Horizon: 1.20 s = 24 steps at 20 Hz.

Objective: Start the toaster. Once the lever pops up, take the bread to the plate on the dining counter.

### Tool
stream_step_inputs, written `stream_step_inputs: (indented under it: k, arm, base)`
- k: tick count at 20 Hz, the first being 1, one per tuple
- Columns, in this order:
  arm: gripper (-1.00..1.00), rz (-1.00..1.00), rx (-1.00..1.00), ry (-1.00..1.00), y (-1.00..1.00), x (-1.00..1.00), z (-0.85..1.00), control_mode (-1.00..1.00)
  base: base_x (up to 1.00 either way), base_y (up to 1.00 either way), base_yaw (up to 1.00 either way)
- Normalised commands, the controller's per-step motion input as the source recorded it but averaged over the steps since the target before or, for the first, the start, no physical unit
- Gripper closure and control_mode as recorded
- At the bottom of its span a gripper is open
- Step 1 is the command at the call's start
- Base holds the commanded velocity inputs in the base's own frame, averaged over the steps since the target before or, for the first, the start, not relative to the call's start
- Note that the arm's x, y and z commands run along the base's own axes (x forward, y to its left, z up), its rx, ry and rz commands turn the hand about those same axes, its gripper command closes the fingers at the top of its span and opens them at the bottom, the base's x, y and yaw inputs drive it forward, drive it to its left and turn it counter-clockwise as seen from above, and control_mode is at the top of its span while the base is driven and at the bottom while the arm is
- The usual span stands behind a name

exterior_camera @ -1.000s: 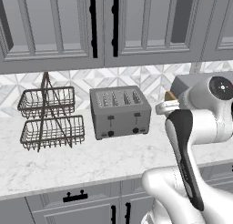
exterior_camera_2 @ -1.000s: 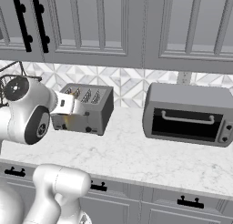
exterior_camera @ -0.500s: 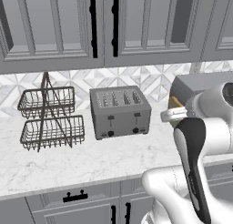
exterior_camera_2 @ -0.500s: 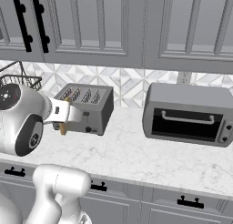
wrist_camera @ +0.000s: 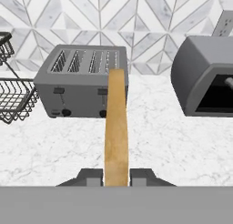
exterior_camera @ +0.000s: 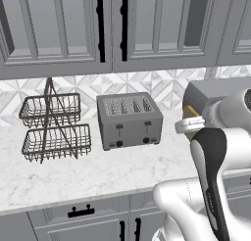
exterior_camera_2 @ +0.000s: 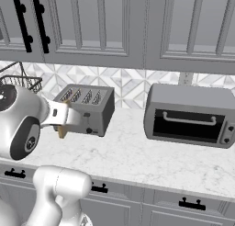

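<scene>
The bread [wrist_camera: 116, 127] is a thin golden-tan slice seen edge-on, and my gripper [wrist_camera: 116, 178] is shut on its lower end, one dark fingertip [wrist_camera: 91, 176] on each side. The grey four-slot toaster [wrist_camera: 82, 82] stands on the counter beyond the slice, apart from it, with empty slots and both small front levers up. In the left base view the bread [exterior_camera: 191, 111] hangs to the right of the toaster [exterior_camera: 130, 120]. From the right base view the bread [exterior_camera_2: 62, 132] shows in front of the toaster [exterior_camera_2: 87, 108]. The plate and the dining counter are out of view.
A grey toaster oven [exterior_camera_2: 190, 115] stands to the right of the toaster. A two-tier wire basket [exterior_camera: 54, 127] stands to its left. Grey wall cabinets [exterior_camera: 112, 29] hang above the marble kitchen counter [exterior_camera: 73, 179], which is bare in front of the toaster.
My hand, still holding the bread, has drawn back from the toaster and sunk a little lower. The toaster, basket and oven have not moved.
</scene>
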Motion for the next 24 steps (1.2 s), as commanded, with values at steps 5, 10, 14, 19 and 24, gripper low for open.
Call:
stream_step_inputs:
  k: [5,10,14,19,24]
  arm:
    - [1.0,0.0,0.0,0.0,0.0,-0.14,0.0,-1.0]
    - [1.0,0.0,0.0,0.0,-0.01,-0.12,0.0,1.0]
    - [1.0,0.0,0.0,0.0,0.0,0.0,0.0,1.0]
    - [1.0,0.0,0.0,0.0,0.0,0.0,0.0,1.0]
    - [1.0,0.0,0.0,0.0,0.0,0.0,0.0,1.0]
  base:
    - [0.0,0.0,0.0]
    - [-0.15,-0.02,0.0]
    - [-0.73,-0.05,0.14]
    - [-0.75,0.01,0.67]
    - [-0.33,0.01,0.98]
